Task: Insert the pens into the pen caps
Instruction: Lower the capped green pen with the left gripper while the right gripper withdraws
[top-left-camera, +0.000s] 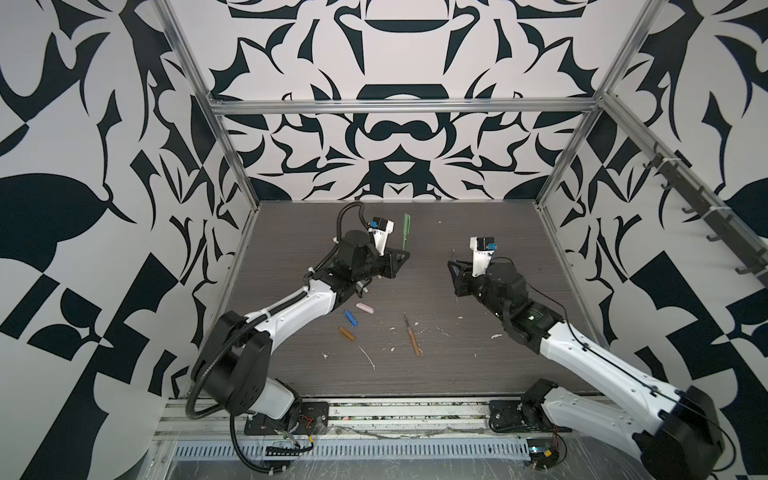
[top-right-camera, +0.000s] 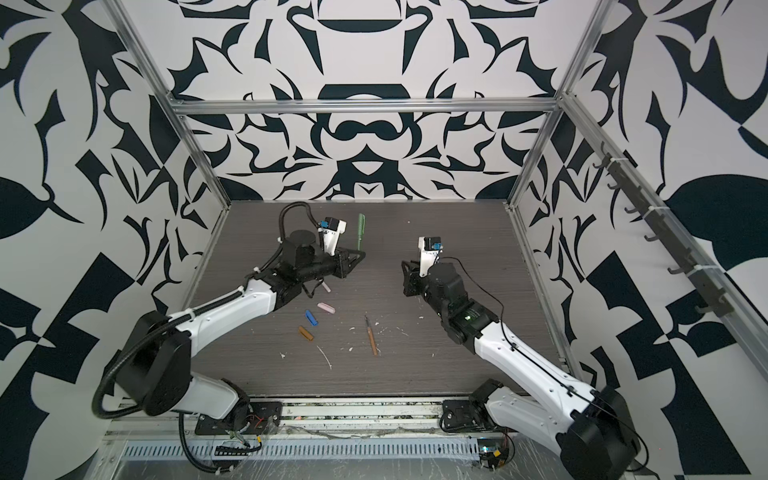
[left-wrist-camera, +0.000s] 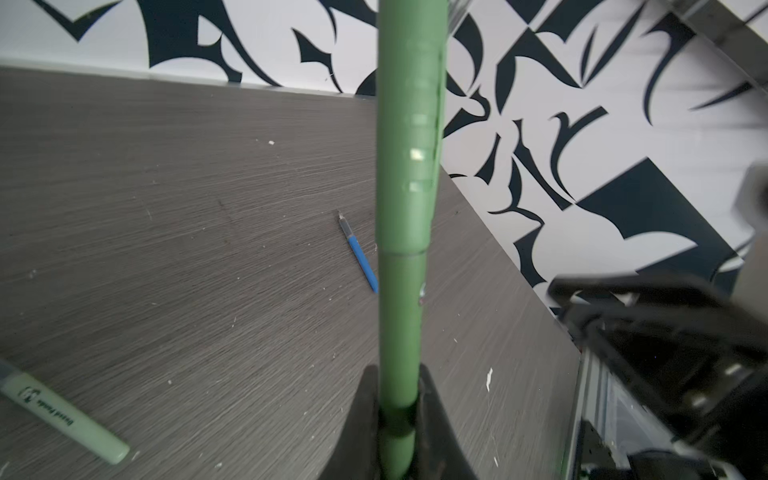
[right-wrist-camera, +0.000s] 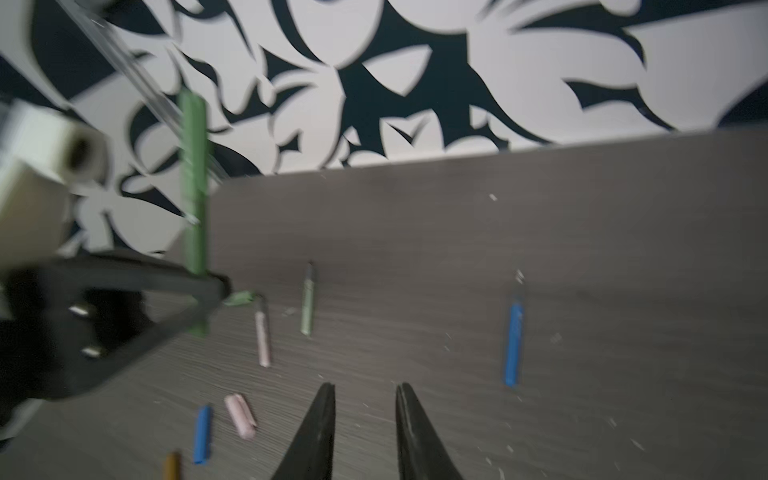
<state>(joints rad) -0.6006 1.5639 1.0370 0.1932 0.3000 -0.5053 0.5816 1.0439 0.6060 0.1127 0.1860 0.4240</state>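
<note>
On the grey desk (top-left-camera: 457, 374), between patterned walls (top-left-camera: 395, 145), the left gripper (left-wrist-camera: 399, 399) was closed on a green pen (left-wrist-camera: 401, 324). It held the pen upright, cap (left-wrist-camera: 409, 124) already on, probably for pressing. The right gripper (right-wrist-camera: 365, 390), slightly open, held nothing. Loose caps (top-left-camera: 351, 318) lay nearby.

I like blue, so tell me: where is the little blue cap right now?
In both top views the blue cap lies on the table, left of the middle, between the pink cap and the brown cap.
</note>
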